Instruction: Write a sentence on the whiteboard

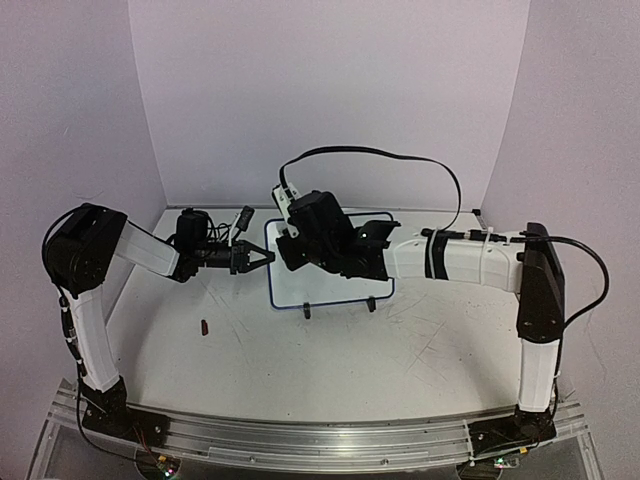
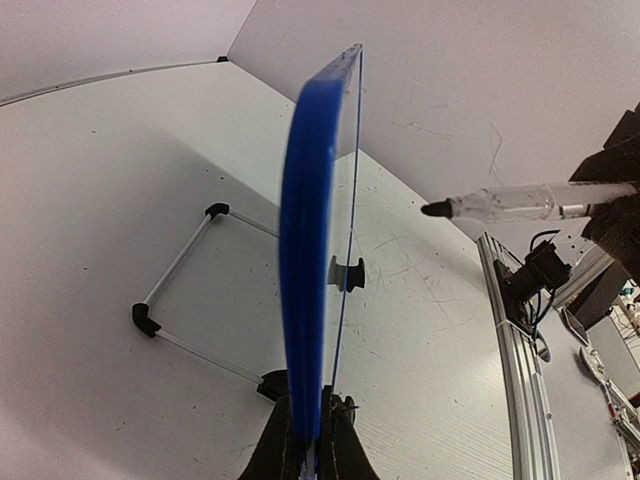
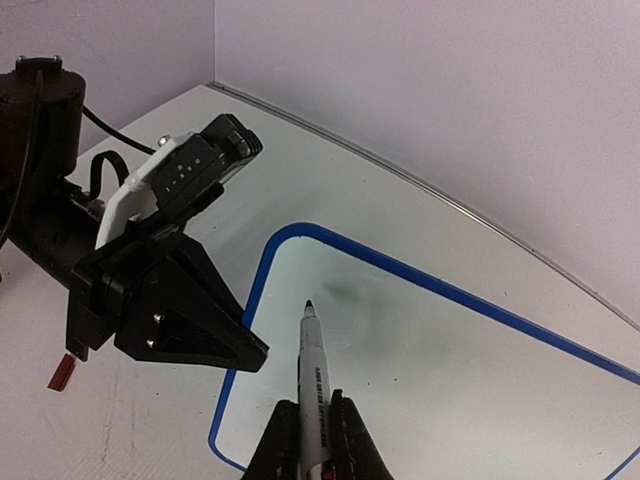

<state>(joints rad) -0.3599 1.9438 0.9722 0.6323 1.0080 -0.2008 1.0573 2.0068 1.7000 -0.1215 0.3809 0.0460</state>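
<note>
Whiteboard [image 1: 322,290] stands on its two black clip feet [image 1: 307,311] at ctr of tabletop [image 1: 350,370], a bit twd the back, face twd the arms. Left hand [image 1: 264,258] comes in from the left, fingers together on the board's left edge. In left wrist view the blue frame [image 2: 305,250] sits edge-on, pinched btw both fingers at bottom of pic. Wire stand [image 2: 180,262] w/ black corner caps lies on tabletop on the board's back side. Right hand [image 3: 315,415] reaches over the board from the right, clamped on a marker [image 3: 313,360] w/ clear barrel and bare dark tip, pointing at the upper-left part of the board face. Tip is near the face but apart from it; gap shows in left wrist view. Board face in right wrist view reads glossy white w/ a faint grey blur just past the tip, shadow or smudge, can't tell. Small red bit [image 1: 204,326] lies on tabletop left of the board, well apart from it, on the near side of left hand; can't tell what it is.
</note>
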